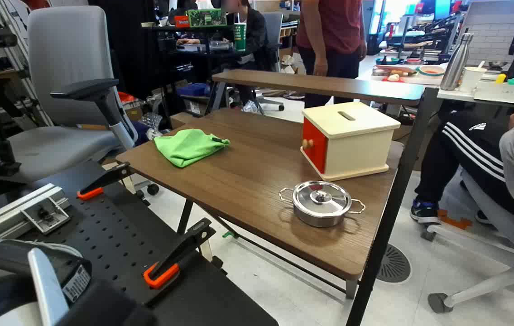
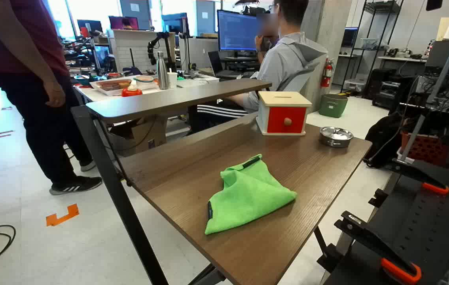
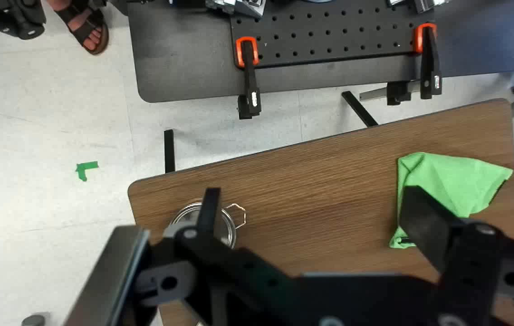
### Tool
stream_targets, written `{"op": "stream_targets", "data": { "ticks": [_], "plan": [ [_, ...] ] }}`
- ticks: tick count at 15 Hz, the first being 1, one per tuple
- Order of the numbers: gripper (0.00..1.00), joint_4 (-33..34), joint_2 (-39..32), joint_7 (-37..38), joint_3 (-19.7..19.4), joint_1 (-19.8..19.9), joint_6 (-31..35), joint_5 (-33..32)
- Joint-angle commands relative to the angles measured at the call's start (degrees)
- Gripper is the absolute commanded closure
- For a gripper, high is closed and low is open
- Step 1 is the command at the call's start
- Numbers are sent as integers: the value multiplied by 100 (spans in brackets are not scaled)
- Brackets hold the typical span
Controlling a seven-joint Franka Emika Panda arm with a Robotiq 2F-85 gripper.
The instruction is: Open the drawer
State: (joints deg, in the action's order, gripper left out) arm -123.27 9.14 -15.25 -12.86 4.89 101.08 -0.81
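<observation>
The drawer shows as a flat red front (image 1: 314, 131) with a round wooden knob, set in a light tan wooden box (image 1: 360, 151). In an exterior view the red drawer front (image 2: 276, 115) sits flush in the box (image 2: 283, 97), so the drawer is shut. The box stands near an edge of the brown table (image 1: 247, 167). My gripper (image 3: 313, 189) is wide open in the wrist view, high above the table, with nothing between its fingers. The drawer cannot be made out in the wrist view. My gripper is out of view in both exterior views.
A lidded steel pot (image 1: 321, 203) with wire handles stands close to the box. A green cloth (image 2: 250, 198) lies at the table's other end. A raised brown shelf (image 1: 320, 83) runs along one side. A black bench (image 3: 184, 59) with orange-tipped clamps (image 3: 250, 81) stands beside the table.
</observation>
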Motion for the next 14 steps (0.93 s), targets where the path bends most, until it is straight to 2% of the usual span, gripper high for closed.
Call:
{"op": "stream_targets", "data": {
  "ticks": [1, 3, 5, 6, 8, 13, 14],
  "plan": [
    [0, 11, -6, -14, 106, 112, -9, 16],
    [0, 12, -6, -14, 106, 112, -8, 16],
    [0, -329, 94, 575, 121, 139, 890, 274],
    [0, -368, -21, 835, 141, 115, 1056, 495],
    [0, -635, -192, 1492, 256, 89, 1802, 615],
    [0, -1345, -708, 3090, 619, -2, 3958, 729],
    [0, -1415, -875, 3564, 695, -10, 4306, 572]
  ]
}}
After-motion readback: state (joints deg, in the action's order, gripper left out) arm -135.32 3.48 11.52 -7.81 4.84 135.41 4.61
